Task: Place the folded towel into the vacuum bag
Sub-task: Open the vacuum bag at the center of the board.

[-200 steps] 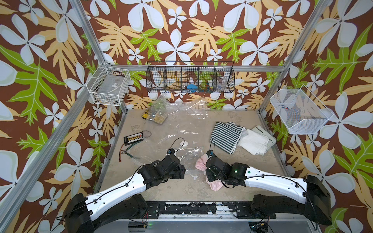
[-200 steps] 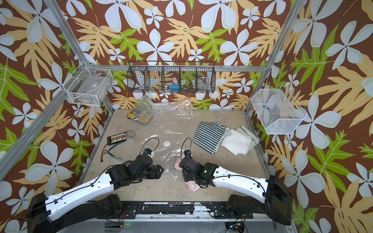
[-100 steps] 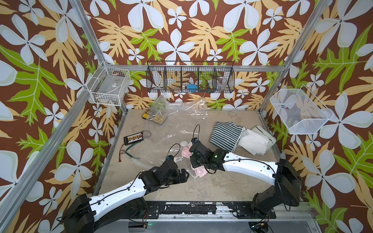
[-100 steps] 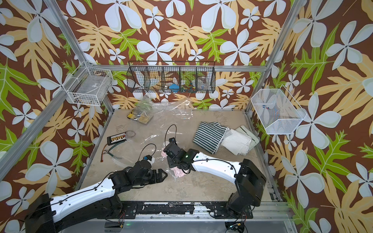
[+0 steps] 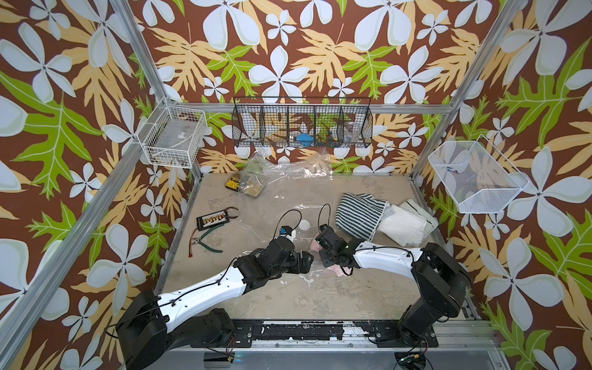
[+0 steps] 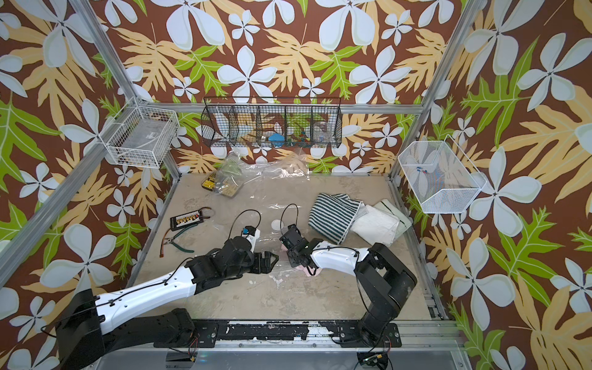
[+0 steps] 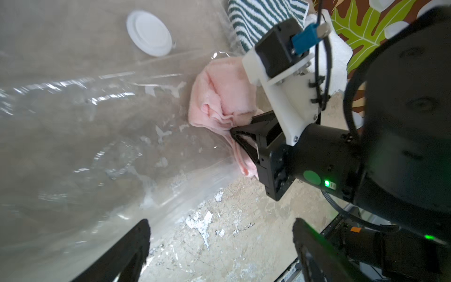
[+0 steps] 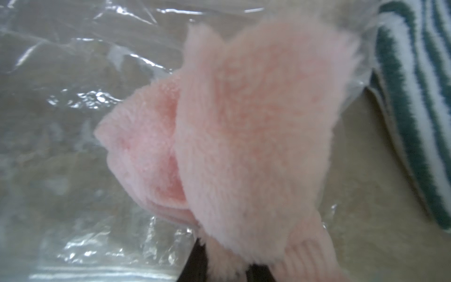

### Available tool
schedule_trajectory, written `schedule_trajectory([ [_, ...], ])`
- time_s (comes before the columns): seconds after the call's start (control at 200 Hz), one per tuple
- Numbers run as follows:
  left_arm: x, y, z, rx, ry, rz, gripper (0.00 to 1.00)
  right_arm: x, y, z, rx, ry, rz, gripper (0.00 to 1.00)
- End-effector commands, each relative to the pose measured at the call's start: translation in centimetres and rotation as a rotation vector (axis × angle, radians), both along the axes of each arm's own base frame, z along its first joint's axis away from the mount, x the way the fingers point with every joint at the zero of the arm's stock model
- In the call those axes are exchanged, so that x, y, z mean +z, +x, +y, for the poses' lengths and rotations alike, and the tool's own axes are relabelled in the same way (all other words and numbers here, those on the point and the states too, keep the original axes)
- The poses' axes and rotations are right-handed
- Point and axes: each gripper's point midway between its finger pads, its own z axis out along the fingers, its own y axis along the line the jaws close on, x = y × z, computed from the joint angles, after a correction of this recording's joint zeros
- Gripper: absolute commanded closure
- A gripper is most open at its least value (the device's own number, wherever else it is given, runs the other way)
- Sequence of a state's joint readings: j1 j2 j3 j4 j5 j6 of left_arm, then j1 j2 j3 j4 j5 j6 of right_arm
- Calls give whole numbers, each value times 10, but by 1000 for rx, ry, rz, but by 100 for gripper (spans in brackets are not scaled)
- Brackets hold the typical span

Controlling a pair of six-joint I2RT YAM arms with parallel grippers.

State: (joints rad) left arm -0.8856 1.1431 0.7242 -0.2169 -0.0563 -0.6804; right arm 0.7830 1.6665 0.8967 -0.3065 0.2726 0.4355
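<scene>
The vacuum bag (image 5: pixel 266 205) (image 6: pixel 243 205) lies flat on the table, clear and crinkly, with its round white valve cap (image 5: pixel 303 225) (image 7: pixel 149 33) facing up. My right gripper (image 5: pixel 322 253) (image 7: pixel 240 140) (image 8: pixel 219 271) is shut on the folded towel (image 8: pixel 244 122) (image 7: pixel 219 97), pink and fluffy. The towel's far end lies at the bag's edge (image 7: pixel 227 151) with film around it; how far inside I cannot tell. My left gripper (image 5: pixel 309 258) (image 7: pixel 219 239) stands open just left of the right one, over the bag's near edge, holding nothing.
A green-striped towel (image 5: pixel 360 213) and white cloths (image 5: pixel 403 221) lie right of the bag. Pliers (image 5: pixel 206 243), a connector board (image 5: pixel 213 219) and a small parts bag (image 5: pixel 246 185) lie to the left and back. Wire baskets (image 5: pixel 302 123) hang on the walls.
My right gripper carried the pink towel a little back and down to the bag's edge. My left gripper moved right toward it, jaws wide.
</scene>
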Motion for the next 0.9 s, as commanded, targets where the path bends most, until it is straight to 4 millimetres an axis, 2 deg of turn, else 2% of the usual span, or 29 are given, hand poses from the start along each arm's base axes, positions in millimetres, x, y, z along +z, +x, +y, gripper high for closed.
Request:
schedule_trajectory([
  [0.0,-12,-7,19,-107,219,-30,9,-11,-23,-38,34,-168,101,84],
  [0.13,-16,-13,14,-221,274,-36,9,7,-21,-33,62,-134,76,85],
  [0.2,-23,-13,12,-257,320,-34,10,5,-21,-37,59,-149,83,84],
  [0.33,-37,-23,-4,-357,422,-49,10,-6,-20,-45,52,-169,115,85],
  [0.495,-66,-32,-14,-448,550,-39,9,-4,-17,-39,62,-131,120,85],
  [0.646,-74,-25,-21,-462,633,-88,11,-6,-15,-40,60,-125,125,85],
  [0.786,-76,-6,-14,-412,743,-166,18,-12,-18,-44,57,-122,140,85],
  [0.896,-77,1,-13,-415,803,-223,23,-14,-18,-48,50,-120,144,85],
])
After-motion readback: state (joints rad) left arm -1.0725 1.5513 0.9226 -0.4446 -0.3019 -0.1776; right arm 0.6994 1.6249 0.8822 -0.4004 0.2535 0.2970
